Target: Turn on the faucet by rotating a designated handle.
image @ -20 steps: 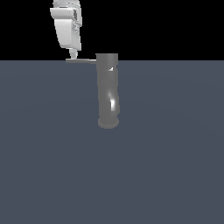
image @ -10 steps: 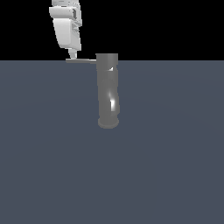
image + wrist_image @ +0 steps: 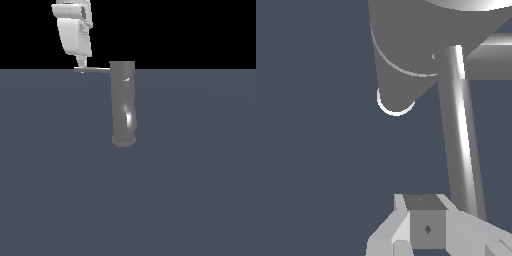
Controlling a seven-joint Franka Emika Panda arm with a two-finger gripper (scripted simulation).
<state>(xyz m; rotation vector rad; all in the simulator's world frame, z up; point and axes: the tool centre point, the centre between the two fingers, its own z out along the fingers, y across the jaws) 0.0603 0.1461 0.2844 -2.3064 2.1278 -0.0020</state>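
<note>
The faucet [image 3: 123, 105] is a thick grey upright cylinder with a white glint and a wider round foot. Its handle [image 3: 95, 70], a thin grey rod, sticks out from the top toward the exterior view's left. My white gripper [image 3: 80, 64] hangs over the rod's free end, fingertips right at it; touching or not, I cannot tell. In the wrist view the faucet [image 3: 401, 55] is seen from above and the handle [image 3: 458, 130] runs down beside my gripper [image 3: 427, 226]. The fingers look pressed together, with nothing held between them.
A flat dark blue-grey floor [image 3: 190, 190] spreads all around the faucet's foot. Behind it the background is black. No other objects show.
The gripper's upper body has drifted very slightly to the exterior view's left. The handle has begun to turn slightly; the faucet's body looks unchanged.
</note>
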